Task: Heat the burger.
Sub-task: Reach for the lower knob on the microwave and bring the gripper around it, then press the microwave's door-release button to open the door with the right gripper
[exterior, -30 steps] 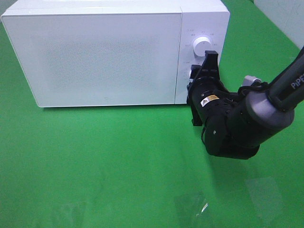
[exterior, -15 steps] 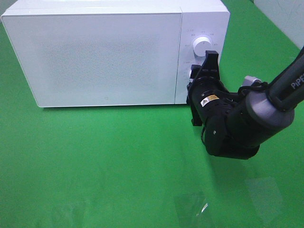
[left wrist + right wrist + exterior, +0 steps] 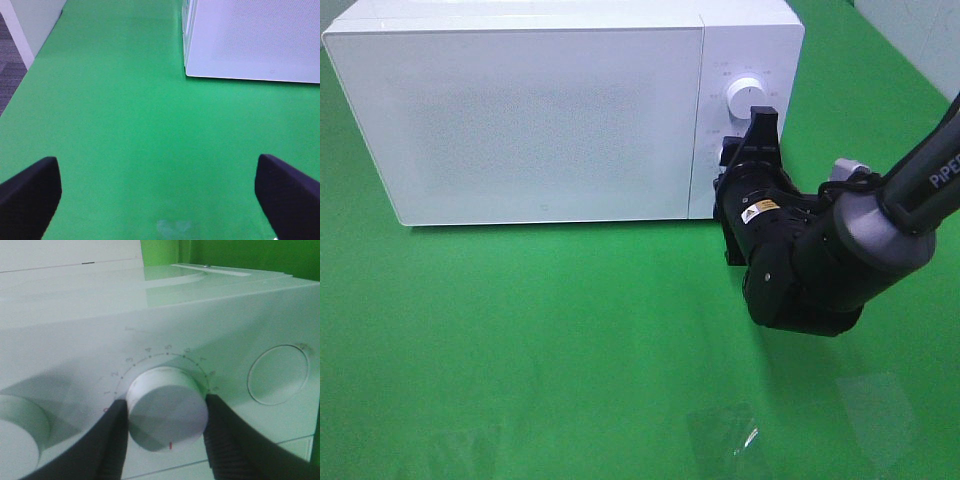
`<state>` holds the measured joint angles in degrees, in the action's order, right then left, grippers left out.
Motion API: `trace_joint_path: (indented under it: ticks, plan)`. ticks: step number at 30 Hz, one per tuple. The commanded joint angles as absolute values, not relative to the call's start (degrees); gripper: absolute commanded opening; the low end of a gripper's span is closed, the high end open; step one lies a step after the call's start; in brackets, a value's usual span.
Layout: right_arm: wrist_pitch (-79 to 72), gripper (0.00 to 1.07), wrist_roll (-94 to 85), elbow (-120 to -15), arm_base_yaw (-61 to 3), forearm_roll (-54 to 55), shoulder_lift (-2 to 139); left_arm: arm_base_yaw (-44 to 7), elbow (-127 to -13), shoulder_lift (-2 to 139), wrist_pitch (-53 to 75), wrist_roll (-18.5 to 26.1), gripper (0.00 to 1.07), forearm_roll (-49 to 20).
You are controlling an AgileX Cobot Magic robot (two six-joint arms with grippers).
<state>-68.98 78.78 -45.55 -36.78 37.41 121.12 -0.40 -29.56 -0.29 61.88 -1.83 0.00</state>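
Burger: not in view in any picture; the microwave (image 3: 540, 110) door (image 3: 520, 110) is shut, so it may be inside, but that cannot be checked.
Timer knob (image 3: 167, 410): pinched between the two dark fingers (image 3: 107, 440) of the right pincer (image 3: 745, 150); its red mark lines up with no numeral that shows on the dial.
Upper knob (image 3: 744, 93): free, just beside the pincer's tip.
Left pincer (image 3: 159, 197): spread wide, holding nothing, over bare green bench (image 3: 520, 330), well apart from the microwave's corner.
Risk, slip: the knob face is smooth and round; a light squeeze may let the fingers slide around it without turning the timer.
Risk, overshoot: too large a wrist roll probably sets far more minutes than a burger needs.
Risk, shove: pushing in while twisting may skid the light microwave backward on the bench.
Risk, neighbour: a tilted wrist could nudge the upper knob and change the power.
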Motion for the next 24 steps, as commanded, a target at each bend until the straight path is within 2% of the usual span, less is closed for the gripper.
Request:
trace_joint_path:
  ticks: [1, 5, 6, 7, 8, 13, 20, 24]
  plan:
    - [-82.05, 0.39, 76.95, -47.44, -36.21, 37.01, 119.98, -0.23, -29.56, -1.20, 61.08, -1.66, 1.01, 0.00]
    - [-82.05, 0.46, 75.75, -47.44, -36.21, 37.93, 119.98, -0.23, -29.56, -1.20, 61.08, -1.66, 1.01, 0.00]
    - [-82.05, 0.52, 75.06, -47.44, -36.21, 37.93, 119.98, -0.23, -29.56, -1.20, 61.08, -1.66, 1.01, 0.00]
    - [-82.05, 0.52, 75.06, -47.44, -36.21, 37.93, 119.98, -0.23, -29.56, -1.20, 61.08, -1.66, 1.01, 0.00]
    - [-82.05, 0.58, 74.54, -47.27, -36.21, 37.87, 119.98, -0.23, -29.56, -1.20, 61.08, -1.66, 1.01, 0.00]
    - [-81.47, 0.68, 73.74, -45.15, -37.41, 37.99, 118.95, -0.23, -29.56, -1.20, 61.08, -1.66, 1.01, 0.00]
    - [-80.73, 0.69, 70.42, -40.85, -40.16, 37.01, 116.43, -0.23, -29.56, -1.20, 61.08, -1.66, 1.01, 0.00]
    - [-74.89, 0.69, 67.95, -36.55, -41.71, 34.49, 113.22, -0.23, -29.56, -1.20, 61.08, -1.66, 1.01, 0.00]
